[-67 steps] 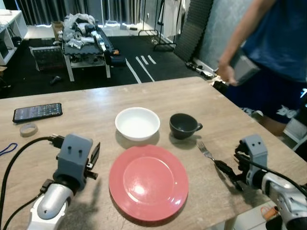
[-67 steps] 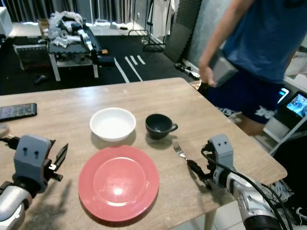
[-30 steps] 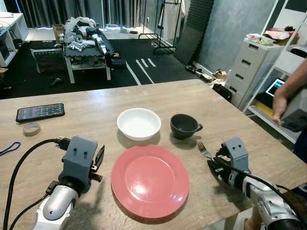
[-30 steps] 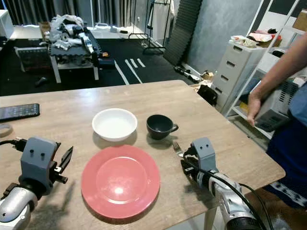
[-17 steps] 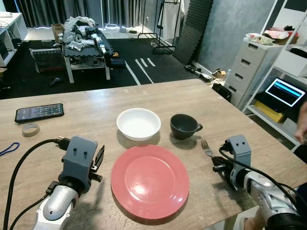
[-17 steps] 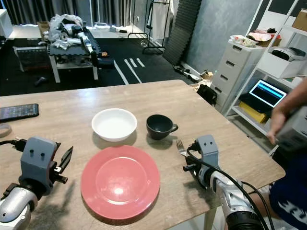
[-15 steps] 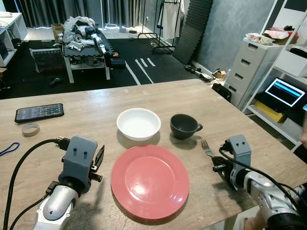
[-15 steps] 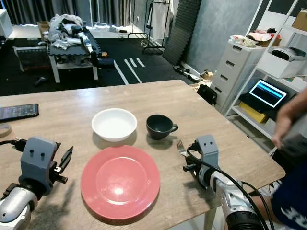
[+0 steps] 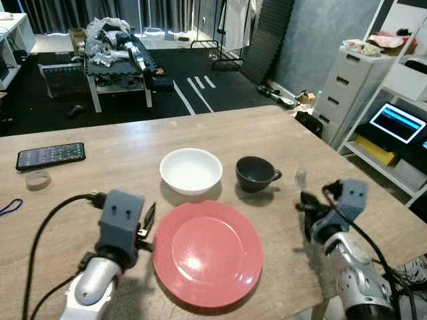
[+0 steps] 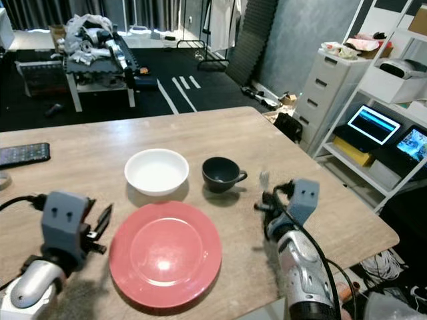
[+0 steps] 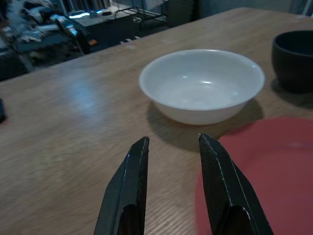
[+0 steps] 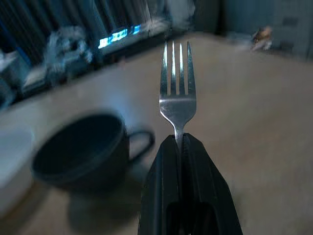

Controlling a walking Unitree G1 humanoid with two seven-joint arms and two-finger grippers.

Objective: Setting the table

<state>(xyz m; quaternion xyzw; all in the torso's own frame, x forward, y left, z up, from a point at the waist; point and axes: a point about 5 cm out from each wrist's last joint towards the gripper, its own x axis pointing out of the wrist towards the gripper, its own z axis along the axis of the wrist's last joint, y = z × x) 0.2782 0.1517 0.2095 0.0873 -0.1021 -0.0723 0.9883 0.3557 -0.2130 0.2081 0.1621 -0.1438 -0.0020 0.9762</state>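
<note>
Pale wood-grain bench (image 9: 267,133), matte, far edge straight; near edge cut off by frame. Red plate (image 9: 207,253), round, glossy w/ raised rim, lies between the two end effectors, just beside the left end effector (image 11: 171,147) & touching neither. That one hovers low over bench, its two black tapered fingers (image 11: 128,181) spread apart w/ nothing between; plate rim sits by one fingertip, white bowl (image 11: 202,84) just ahead of it. Bowl is smooth glazed ceramic, round, empty. Dark cup (image 9: 255,174), matte, w/ side handle, stands just beside bowl, ahead & inward of the right end effector (image 12: 180,142). Right end effector is lifted off bench, fingers pressed together, pinching the fork (image 12: 178,88) by its neck: bright metal, four tines pointing away from the wrist, handle hidden inside the fingers. In head views fork is only a pale blur above the end effector (image 9: 301,179); arm also motion-blurred. Wrist view bg soft, cup there out of focus. Far off left end effector: black phone (image 9: 51,155), flat, and a tape ring (image 9: 38,180) near it; blue loop at bench edge cut off. Vs 0.5 s ago: fork was lying w/ tines on bench beside cup, now raised clear of surface; right arm has swung up; person at right edge gone from view.
</note>
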